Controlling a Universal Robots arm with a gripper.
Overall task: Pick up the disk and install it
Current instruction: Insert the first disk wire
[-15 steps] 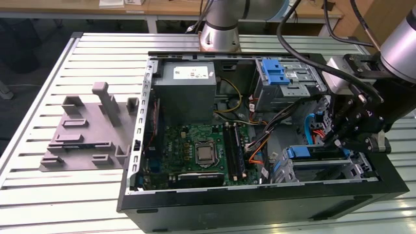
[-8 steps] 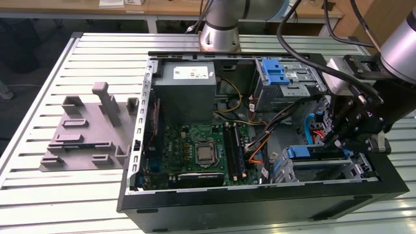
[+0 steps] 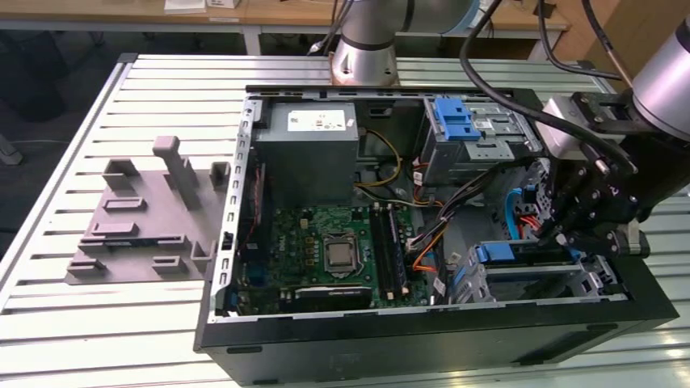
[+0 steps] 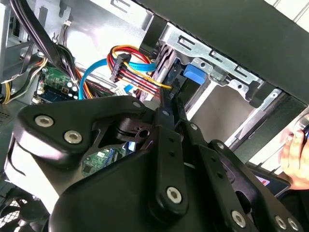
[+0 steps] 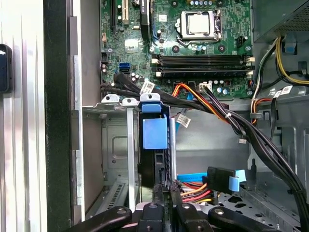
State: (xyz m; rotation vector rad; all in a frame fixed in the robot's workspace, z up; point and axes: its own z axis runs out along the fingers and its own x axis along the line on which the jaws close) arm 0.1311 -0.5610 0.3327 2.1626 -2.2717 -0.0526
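Note:
The disk (image 3: 518,253) stands on edge in the lower drive bay of the open computer case, at the exterior view's right. Its blue carrier tab (image 5: 154,133) shows at the far end of the slot, and the same tab (image 4: 195,75) shows between the bay's metal rails. My gripper (image 3: 557,237) reaches down into the case at the disk's other end. In both wrist views the black fingers (image 5: 157,193) lie close together with nothing between them. The gripper (image 4: 170,99) (image 5: 165,189) is shut, its tips at the disk's edge. I cannot tell whether they touch it.
A grey power-supply box (image 3: 313,153) and a drive cage with a blue latch (image 3: 464,121) fill the case's far side. The green motherboard (image 3: 334,250) lies in the middle. Cable bundles (image 5: 207,104) run beside the bay. A grey fixture (image 3: 145,214) sits on the table. A hand (image 4: 294,159) is outside the case.

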